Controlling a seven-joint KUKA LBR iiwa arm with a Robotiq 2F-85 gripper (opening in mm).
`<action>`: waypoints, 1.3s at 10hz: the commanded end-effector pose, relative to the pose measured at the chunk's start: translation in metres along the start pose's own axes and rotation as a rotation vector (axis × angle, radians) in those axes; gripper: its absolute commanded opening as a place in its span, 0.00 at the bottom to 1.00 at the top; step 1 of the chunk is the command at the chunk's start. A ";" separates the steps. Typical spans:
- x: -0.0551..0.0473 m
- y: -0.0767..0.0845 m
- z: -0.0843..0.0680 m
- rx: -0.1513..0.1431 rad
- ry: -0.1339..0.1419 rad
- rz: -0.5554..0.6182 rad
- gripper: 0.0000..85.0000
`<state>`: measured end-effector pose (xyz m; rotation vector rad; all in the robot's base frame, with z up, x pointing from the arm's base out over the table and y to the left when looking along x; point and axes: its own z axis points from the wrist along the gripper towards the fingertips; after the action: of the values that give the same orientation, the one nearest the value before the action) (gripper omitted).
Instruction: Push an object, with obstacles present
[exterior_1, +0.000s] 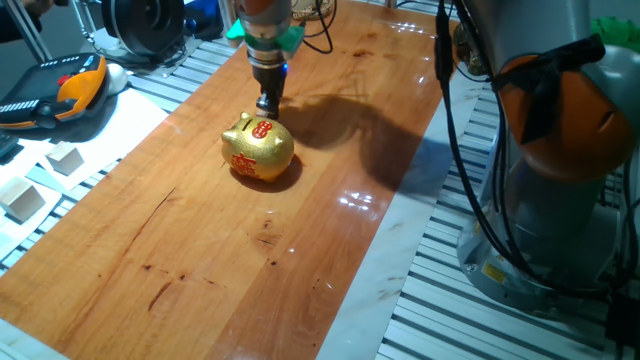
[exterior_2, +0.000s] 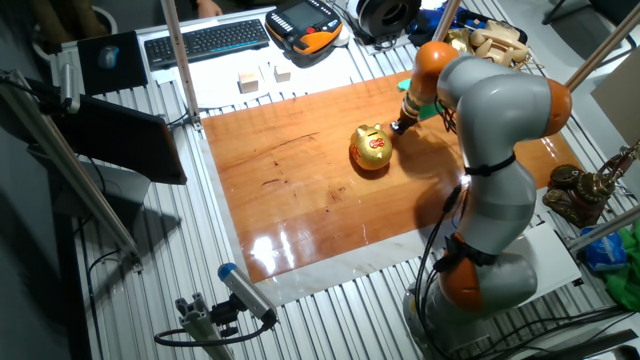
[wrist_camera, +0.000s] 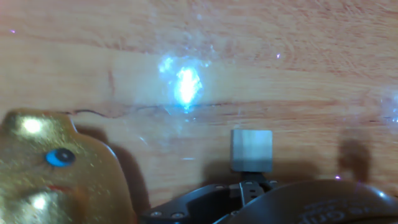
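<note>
Two small cubes lie on the table well away from the gripper; its fingers are closed. One gold pig sits just beside them. Broad bare wood stretches beyond toward the edges.

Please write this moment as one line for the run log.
claw: low over table, just behind gold piggy bank | small wooden cubes: well away from claw tip and pig | claw state: closed

Glossy wooden surface; on it, gold piggy bank beside pincer; tiny cubes well away from both.
</note>
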<state>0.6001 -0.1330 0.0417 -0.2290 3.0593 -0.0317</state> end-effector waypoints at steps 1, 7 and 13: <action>-0.003 0.002 -0.002 0.001 0.001 0.002 0.00; -0.016 0.002 -0.002 0.011 -0.001 0.006 0.00; -0.030 -0.001 0.002 0.001 -0.008 0.018 0.00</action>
<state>0.6306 -0.1298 0.0421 -0.2029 3.0535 -0.0311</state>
